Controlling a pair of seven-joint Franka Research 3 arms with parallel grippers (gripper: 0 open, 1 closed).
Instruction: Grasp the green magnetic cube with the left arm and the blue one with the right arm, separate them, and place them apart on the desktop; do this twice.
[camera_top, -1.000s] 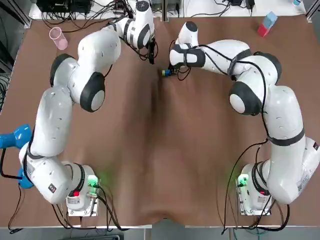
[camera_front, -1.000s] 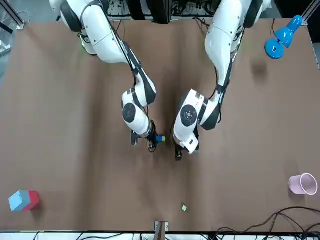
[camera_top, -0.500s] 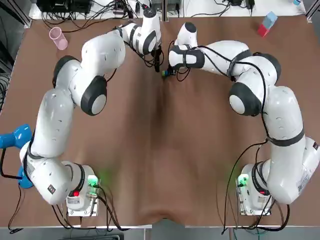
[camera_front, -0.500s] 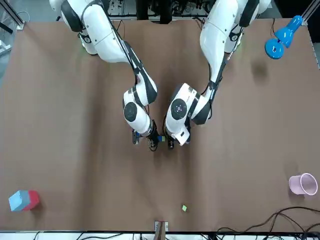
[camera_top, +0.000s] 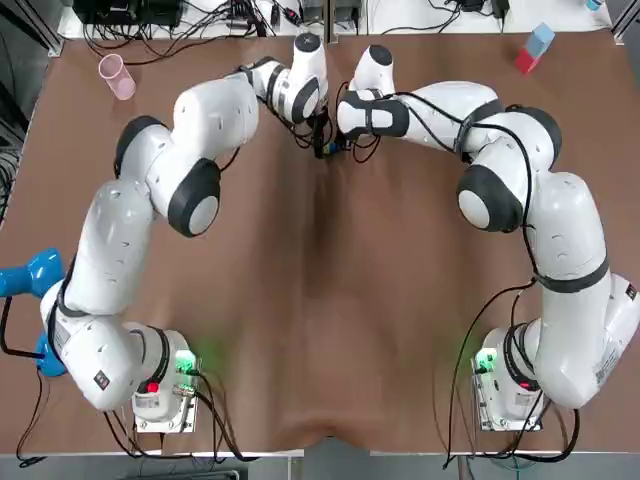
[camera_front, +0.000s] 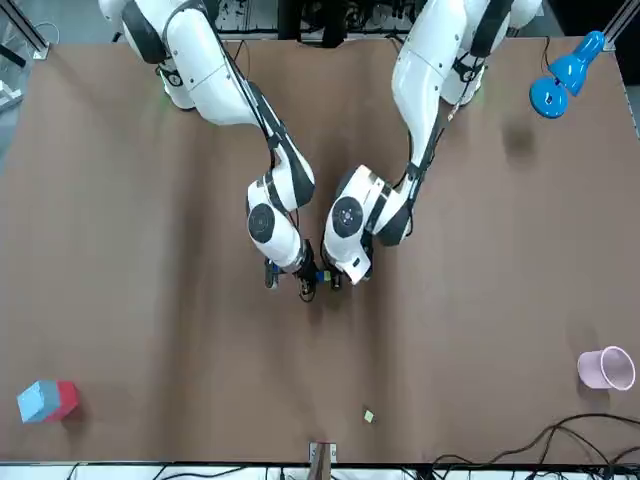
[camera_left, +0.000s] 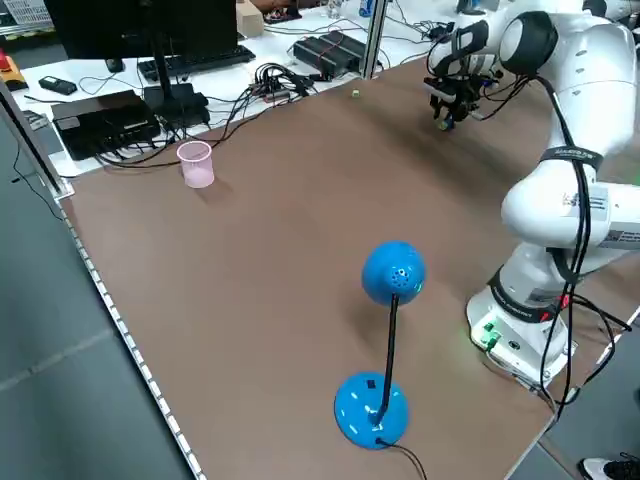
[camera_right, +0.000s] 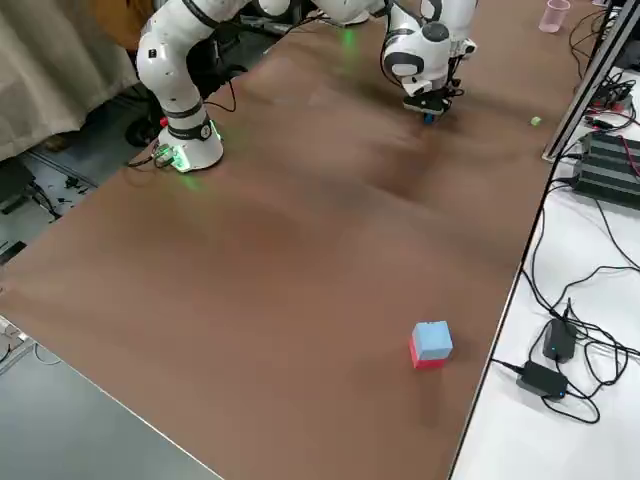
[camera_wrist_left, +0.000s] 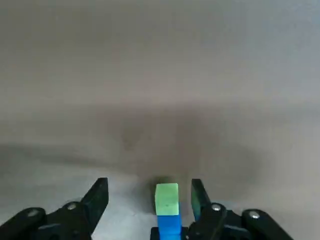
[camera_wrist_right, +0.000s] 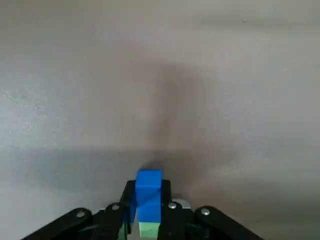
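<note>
The green cube (camera_wrist_left: 166, 198) and the blue cube (camera_wrist_right: 148, 186) are stuck together as one small pair (camera_top: 327, 148) at the far middle of the table. My right gripper (camera_wrist_right: 148, 200) is shut on the blue cube, its fingers pressed against both sides. My left gripper (camera_wrist_left: 148, 199) is open and straddles the green cube, which sits close to one finger (camera_wrist_left: 198, 199) and clear of the other. In the front view the two grippers meet at the pair (camera_front: 320, 277), the left gripper (camera_front: 336, 279) right beside the right gripper (camera_front: 306, 287).
A pink cup (camera_top: 116, 76) stands at the far left and a blue-and-red block (camera_top: 533, 48) at the far right. A blue desk lamp (camera_top: 25, 275) stands at the left edge. A small green scrap (camera_front: 368, 416) lies beyond the grippers, near the cables.
My left gripper has swung right toward the cubes and now has its open fingers around the green cube. The right gripper has held still on the blue cube.
</note>
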